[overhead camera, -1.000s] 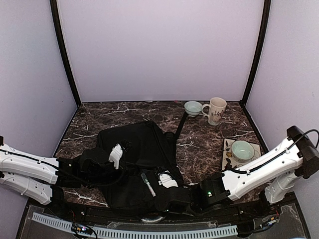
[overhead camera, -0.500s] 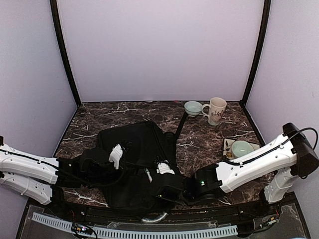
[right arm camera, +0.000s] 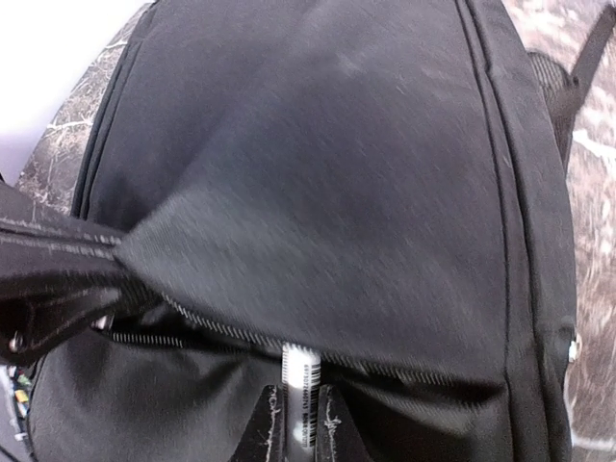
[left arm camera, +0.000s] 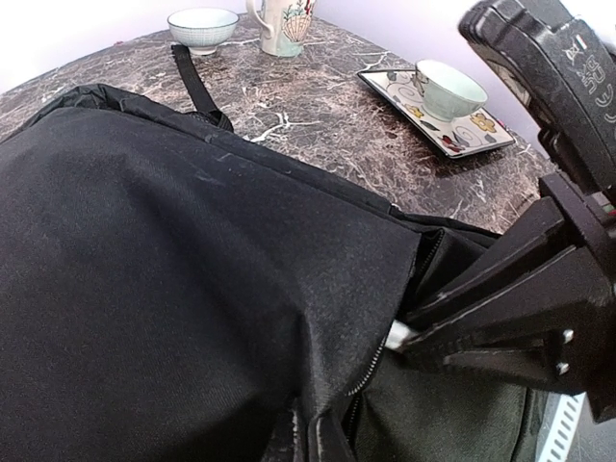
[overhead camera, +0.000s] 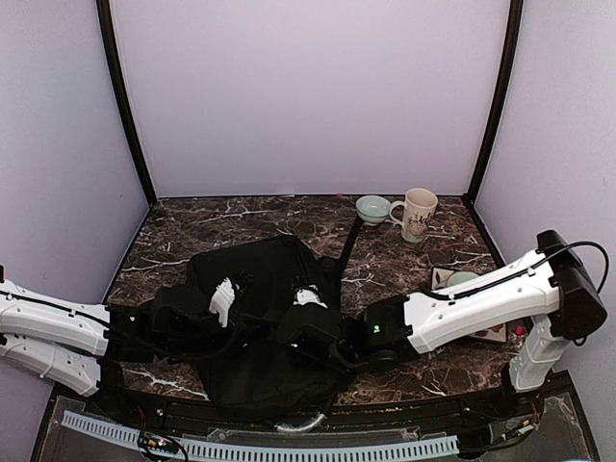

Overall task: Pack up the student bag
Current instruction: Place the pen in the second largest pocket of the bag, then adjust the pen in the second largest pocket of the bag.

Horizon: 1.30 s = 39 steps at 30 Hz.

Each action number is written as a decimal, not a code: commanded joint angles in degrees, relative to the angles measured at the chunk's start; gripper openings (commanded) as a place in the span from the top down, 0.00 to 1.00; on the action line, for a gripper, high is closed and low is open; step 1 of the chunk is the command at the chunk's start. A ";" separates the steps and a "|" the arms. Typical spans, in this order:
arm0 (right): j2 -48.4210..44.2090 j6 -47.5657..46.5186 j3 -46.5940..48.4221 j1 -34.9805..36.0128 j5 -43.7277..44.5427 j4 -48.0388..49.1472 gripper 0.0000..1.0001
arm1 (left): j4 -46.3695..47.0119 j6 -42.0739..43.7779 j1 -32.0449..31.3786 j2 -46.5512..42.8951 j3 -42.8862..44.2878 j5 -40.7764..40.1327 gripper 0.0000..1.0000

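1. Left gripper: jaws almost closed, pinching the zipper-edge flap of the bag. The flap is held up off the panel below, and a gap shows under it in both wrist views.
2. Bag: lies flat on the marble table, centre-left and near the front edge, between the two arms. It is the biggest item in view. From the top, the left wrist sits over its left side and the right wrist over its middle.
3. Zipper teeth run along the lifted flap edge. The opening faces the right gripper.
4. Right gripper: reaches in from the right, over the bag. Fingers are narrow and clamped on a pen. The pen has a white barrel with a printed label and sits between the two fingertips.
5. Pen: points into the gap, with its front end at the zipper line just under the flap edge. The flap hides how far in it goes, so I can't tell.
6. The grippers are close together at the same opening.
7. Strap: runs from the bag's back right corner toward the bowl at the back.
8. Mug: upright, just right of the bowl, handle toward the bowl.
9. Tray: on the right side of the table, with a pale green cup on it. In the top view the right arm covers much of both.
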 commanded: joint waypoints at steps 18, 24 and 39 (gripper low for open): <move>-0.07 -9.10 2.05 1.93 1.34 8.72 0.53 | 4.10 -0.85 -0.35 -2.72 -0.59 2.16 1.00; 0.60 -7.36 5.66 6.11 6.09 1.79 0.54 | 4.01 -0.76 -0.32 -2.84 -0.58 1.93 1.00; 4.09 0.14 5.57 7.13 10.74 -3.88 0.91 | 3.73 -0.77 -0.35 -3.25 -0.64 2.01 1.00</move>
